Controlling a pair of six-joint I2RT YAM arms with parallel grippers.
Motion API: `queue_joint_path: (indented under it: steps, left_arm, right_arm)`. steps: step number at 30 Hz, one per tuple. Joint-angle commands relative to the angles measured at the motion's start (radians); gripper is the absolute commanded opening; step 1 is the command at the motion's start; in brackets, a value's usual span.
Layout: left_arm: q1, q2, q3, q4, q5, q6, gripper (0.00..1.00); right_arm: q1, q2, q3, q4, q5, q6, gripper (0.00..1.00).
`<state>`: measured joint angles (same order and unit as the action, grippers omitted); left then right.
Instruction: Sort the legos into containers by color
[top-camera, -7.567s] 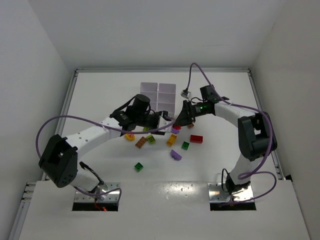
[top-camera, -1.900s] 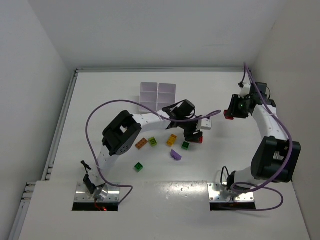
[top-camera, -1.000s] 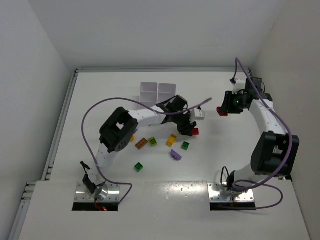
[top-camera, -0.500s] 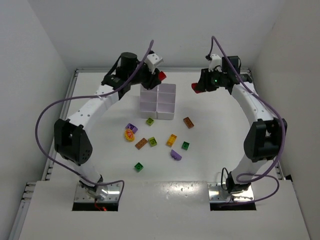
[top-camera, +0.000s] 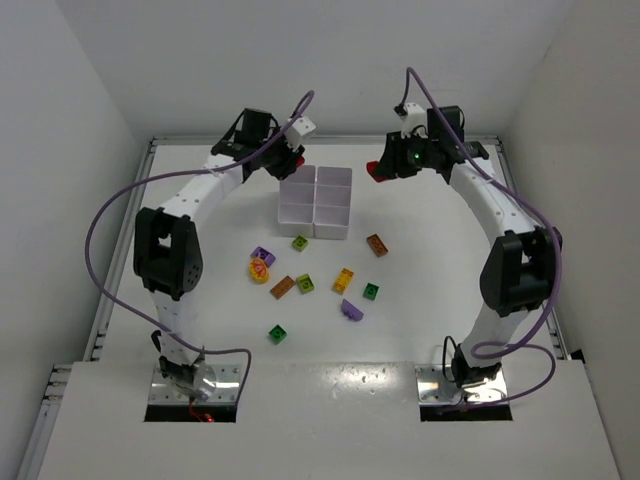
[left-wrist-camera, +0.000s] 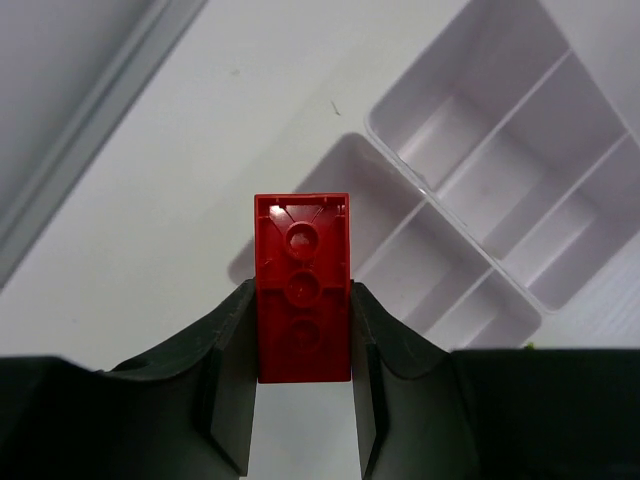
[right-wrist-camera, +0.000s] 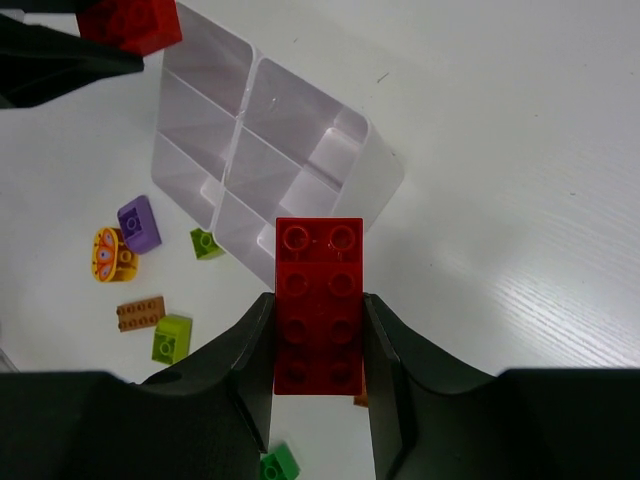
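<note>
The left pincer (left-wrist-camera: 300, 325) grips a red brick (left-wrist-camera: 301, 262) and the right pincer (right-wrist-camera: 318, 335) grips a second red brick (right-wrist-camera: 319, 270), both near the tray (top-camera: 315, 231), likely bound for one compartment.

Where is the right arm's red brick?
The red brick is clamped in the right pincer, just right of the tray's far right corner in the top view, opposite the left pincer.

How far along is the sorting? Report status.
Done: nothing; the tray shows no bricks inside. In hand: left gripper holds a red brick, right gripper a second red brick, both near the tray. Left: about ten loose bricks outside it.
</note>
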<state>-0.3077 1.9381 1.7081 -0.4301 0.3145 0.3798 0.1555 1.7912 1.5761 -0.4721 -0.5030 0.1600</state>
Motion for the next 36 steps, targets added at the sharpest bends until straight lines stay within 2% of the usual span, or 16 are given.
queue_joint_path:
  steps: [1,9,17,26,32,36]
  left_arm:
    - [0.004,0.016,0.093,0.027,-0.032,0.093,0.14]
    - [0.004,0.073,0.151,-0.001,-0.032,0.198,0.15]
    - [0.004,0.055,0.078,-0.001,0.001,0.333,0.15]
    - [-0.014,0.036,0.004,0.008,0.011,0.415,0.15]
    - [-0.014,0.036,0.004,0.028,-0.008,0.435,0.27]
    - [-0.024,0.036,-0.019,0.069,-0.008,0.435,0.46]
  right_arm:
    - [0.004,-0.01,0.019,0.038,-0.02,0.013,0.0]
    - [0.004,-0.029,-0.001,0.038,-0.02,0.013,0.0]
    - [-0.005,-0.038,-0.021,0.038,-0.011,0.004,0.0]
    - [-0.005,-0.049,-0.06,0.038,-0.002,0.004,0.0]
    - [-0.005,-0.058,-0.06,0.038,-0.002,0.004,0.0]
    - [-0.005,-0.058,-0.07,0.038,-0.002,0.004,0.0]
